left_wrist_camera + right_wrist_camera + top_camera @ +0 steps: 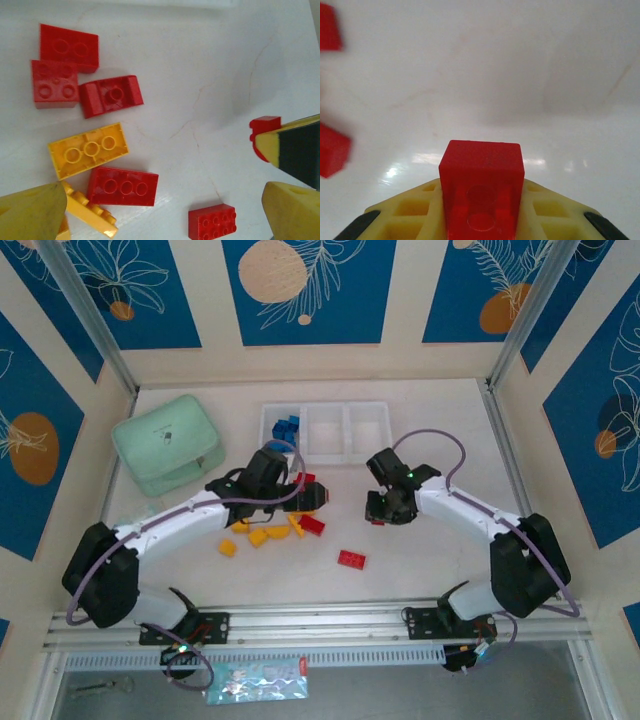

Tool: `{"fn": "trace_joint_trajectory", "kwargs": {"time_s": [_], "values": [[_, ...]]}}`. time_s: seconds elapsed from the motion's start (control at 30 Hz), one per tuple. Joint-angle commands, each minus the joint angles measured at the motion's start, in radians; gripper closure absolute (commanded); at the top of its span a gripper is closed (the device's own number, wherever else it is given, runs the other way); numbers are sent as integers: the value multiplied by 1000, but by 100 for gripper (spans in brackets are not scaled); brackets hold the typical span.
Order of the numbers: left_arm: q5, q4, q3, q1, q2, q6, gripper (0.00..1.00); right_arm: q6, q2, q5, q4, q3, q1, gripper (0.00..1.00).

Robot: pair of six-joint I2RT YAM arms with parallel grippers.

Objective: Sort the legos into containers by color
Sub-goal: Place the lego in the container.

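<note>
**Right fingers closed on a red brick, left fingers wide over the pile**

In the top view I see my right gripper at centre frame, just below the tray. Its own camera shows the fingers pressing on both sides of a red brick. The bottom edge of that view cuts off the lower end of the brick.

The left gripper is to the left of it, over the loose bricks. Its fingers are spread wide at the two lower corners of the wrist view and hold nothing.

Around them, a mint box sits at the upper left, beside the tray. Blue bricks lie in the tray's left compartment. A lone brick, red, lies lower centre, apart from the pile.

From above, the left arm covers part of the pile. In the left wrist view a yellow brick goes partly under the left finger. At the right edge there is a yellow-and-black wedge with a red piece at its tip. It is cut off and I cannot tell for sure what it is. Two red shapes at the left edge of the right wrist view are blurred.
</note>
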Motion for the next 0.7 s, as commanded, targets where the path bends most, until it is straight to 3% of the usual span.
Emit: {"fn": "trace_joint_trajectory", "kwargs": {"time_s": [0.0, 0.33, 0.67], "values": [[-35, -75, 41, 43, -49, 33, 0, -69, 3, 20, -5, 101, 18, 76], [-57, -172, 71, 171, -114, 54, 0, -188, 265, -12, 121, 445, 47, 76], [-50, -192, 131, 288, -64, 55, 0, -283, 559, -27, 128, 790, -1, 75]]}}
